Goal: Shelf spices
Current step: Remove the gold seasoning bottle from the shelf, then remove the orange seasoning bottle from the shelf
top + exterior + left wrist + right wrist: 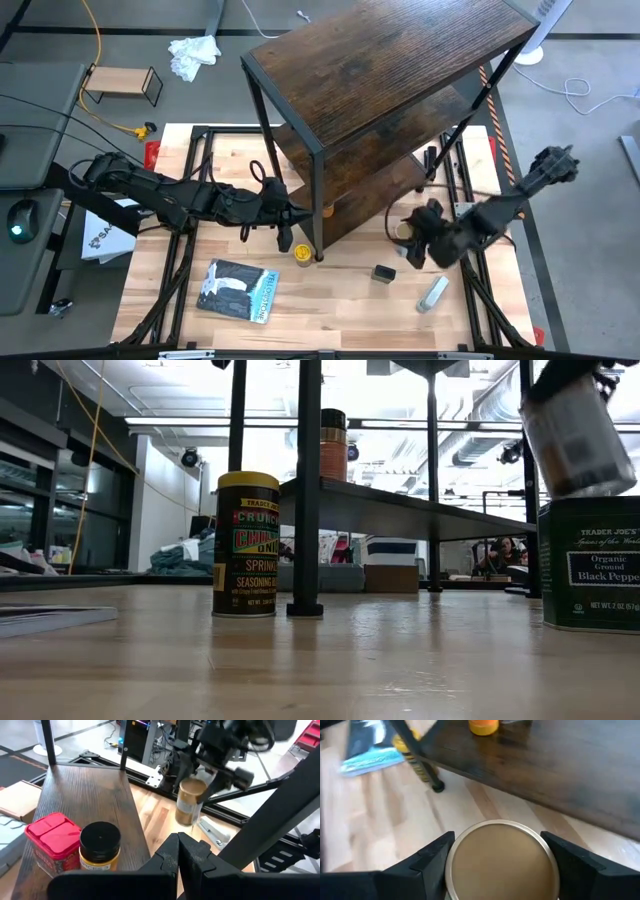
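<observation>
Clamped between the right gripper (496,865) fingers, the tan-lidded jar (501,859) hangs above the table (330,300) beside the shelf (385,85); left gripper (179,851), clenched, empty, sits at its lower board.

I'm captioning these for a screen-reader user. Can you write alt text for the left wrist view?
The right gripper holds a tan-lidded clear spice jar above the light wooden table, beside the dark brown wood-grain shelf. On that shelf board stand a red plastic spice container and a black-lidded jar with a yellow label; the left gripper is shut.
</observation>
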You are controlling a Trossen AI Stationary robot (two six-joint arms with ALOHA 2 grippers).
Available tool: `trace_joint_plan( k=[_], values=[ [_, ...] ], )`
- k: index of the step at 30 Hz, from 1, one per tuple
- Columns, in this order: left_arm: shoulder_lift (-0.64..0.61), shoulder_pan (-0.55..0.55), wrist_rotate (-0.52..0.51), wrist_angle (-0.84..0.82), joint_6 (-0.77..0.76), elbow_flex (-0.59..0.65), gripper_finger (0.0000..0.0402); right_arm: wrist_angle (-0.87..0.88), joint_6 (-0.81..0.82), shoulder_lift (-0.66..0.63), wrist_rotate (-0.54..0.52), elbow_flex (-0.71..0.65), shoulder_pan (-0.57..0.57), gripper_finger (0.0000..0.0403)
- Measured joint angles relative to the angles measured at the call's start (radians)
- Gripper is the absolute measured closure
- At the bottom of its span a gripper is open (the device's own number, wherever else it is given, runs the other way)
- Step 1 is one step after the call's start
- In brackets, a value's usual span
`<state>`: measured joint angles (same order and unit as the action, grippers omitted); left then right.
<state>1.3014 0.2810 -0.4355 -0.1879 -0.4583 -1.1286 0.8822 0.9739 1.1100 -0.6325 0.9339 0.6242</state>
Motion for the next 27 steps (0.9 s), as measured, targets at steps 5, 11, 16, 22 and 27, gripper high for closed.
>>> trace_joint_plan(
  k=[5, 11, 16, 22, 27],
  values=[
    [0.0, 0.0, -0.044, -0.003, -0.001, 0.0, 0.0402, -0.085, 0.091, 0.102, -0.045, -0.099, 0.025, 0.0143],
    [0.0, -0.003, -0.076, -0.003, -0.001, 0.0, 0.0402, -0.234, 0.011, 0.179, -0.114, -0.15, -0.014, 0.0143],
    [0.0, -0.006, -0.071, -0.003, -0.009, 0.0, 0.0402, -0.306, -0.121, 0.193, -0.095, -0.152, -0.037, 0.0097],
    [0.0, -0.006, -0.072, -0.003, -0.012, 0.0, 0.0402, -0.31, -0.17, 0.192, -0.049, -0.152, -0.069, 0.003],
    [0.0, -0.006, -0.064, -0.006, -0.012, 0.0, 0.0402, -0.292, -0.203, 0.191, -0.037, -0.128, -0.079, 0.0021]
  ],
)
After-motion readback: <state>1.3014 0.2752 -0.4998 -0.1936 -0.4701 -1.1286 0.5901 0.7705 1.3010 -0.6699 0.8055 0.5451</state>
